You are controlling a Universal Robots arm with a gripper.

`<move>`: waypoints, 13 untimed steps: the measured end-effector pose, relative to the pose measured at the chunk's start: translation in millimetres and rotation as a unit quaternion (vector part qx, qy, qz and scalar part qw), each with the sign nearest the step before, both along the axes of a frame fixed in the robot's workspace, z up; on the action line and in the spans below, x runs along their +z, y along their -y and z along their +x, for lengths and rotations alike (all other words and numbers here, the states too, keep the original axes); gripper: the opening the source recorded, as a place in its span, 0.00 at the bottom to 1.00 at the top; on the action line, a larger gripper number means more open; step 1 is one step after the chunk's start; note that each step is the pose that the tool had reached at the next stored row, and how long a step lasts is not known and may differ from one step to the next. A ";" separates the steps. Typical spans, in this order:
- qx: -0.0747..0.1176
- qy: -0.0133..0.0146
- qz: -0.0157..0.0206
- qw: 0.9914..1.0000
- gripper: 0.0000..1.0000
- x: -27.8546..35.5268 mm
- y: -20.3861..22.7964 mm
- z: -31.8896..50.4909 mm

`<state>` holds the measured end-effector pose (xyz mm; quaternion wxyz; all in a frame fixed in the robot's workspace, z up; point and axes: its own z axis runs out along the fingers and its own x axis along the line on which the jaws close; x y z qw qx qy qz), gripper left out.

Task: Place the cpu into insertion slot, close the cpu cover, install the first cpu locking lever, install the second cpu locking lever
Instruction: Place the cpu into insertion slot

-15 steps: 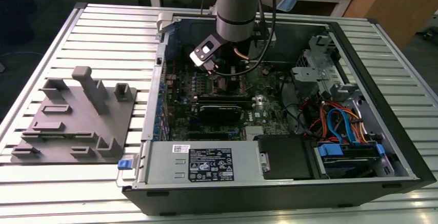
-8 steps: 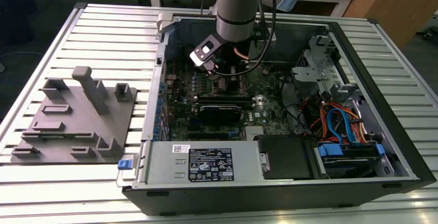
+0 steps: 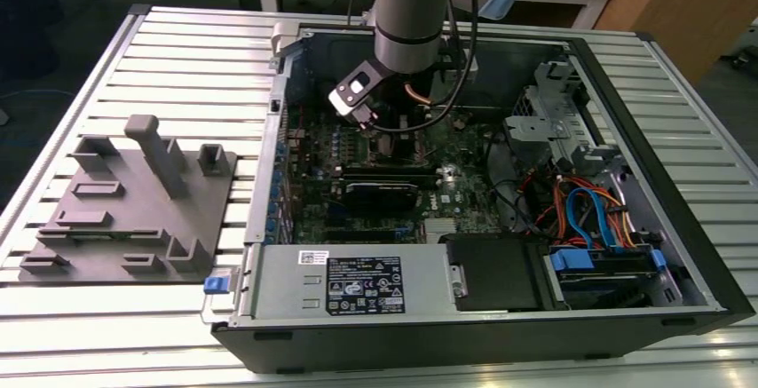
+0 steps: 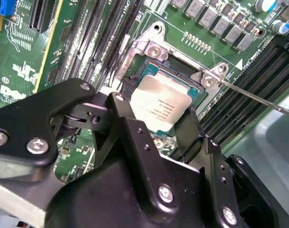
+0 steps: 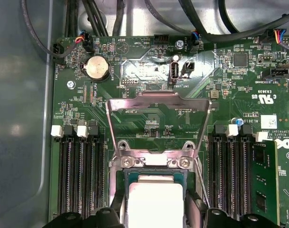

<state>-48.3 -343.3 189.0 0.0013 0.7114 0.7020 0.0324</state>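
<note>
1. From my station I see the arm (image 3: 409, 15) coming straight down into the open computer case (image 3: 693, 255), its last section upright and its wrist low over the motherboard (image 3: 355, 188).
2. The case lies on the slatted counter (image 3: 177, 59) toward the exterior view's right edge. A grey fixture plate (image 3: 119, 219) sits beside it toward the exterior view's left edge.
3. The gripper (image 4: 156, 111) points down at the insertion slot (image 5: 153, 160). Its jaws are part open, and its black fingers (image 4: 191, 128) press on two opposite edges of the cpu (image 4: 161, 97).
4. In both wrist views the cpu lies level and square with the insertion slot, silver top up, clasped between the fingers. I cannot tell whether it is fully seated.
5. In the first wrist view the cpu cover (image 5: 158, 98) is swung open on its hinge, away from the gripper, with green board visible through its window.
6. A thin wire locking lever (image 4: 258, 97) juts out from one corner of the insertion slot, across the black memory slots (image 4: 239, 102).
</note>
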 end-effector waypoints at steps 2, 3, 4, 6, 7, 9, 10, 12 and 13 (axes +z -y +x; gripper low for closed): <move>0.000 0.000 0.000 1.000 0.61 0.5 0.0 0.0; 0.000 0.000 0.000 1.000 0.61 1.3 0.0 0.0; 0.000 0.000 0.000 1.000 0.61 2.5 0.0 0.0; 0.000 0.000 0.000 1.000 0.61 4.1 0.0 0.0; 0.000 0.000 0.000 1.000 0.61 4.8 0.0 0.0; 0.000 0.000 0.000 1.000 0.61 6.3 0.0 0.0; 0.000 0.000 0.000 1.000 0.61 7.0 0.0 0.0; 0.000 0.000 0.000 1.000 0.61 8.3 0.0 0.0; 0.000 0.000 0.000 1.000 0.61 8.6 0.0 0.0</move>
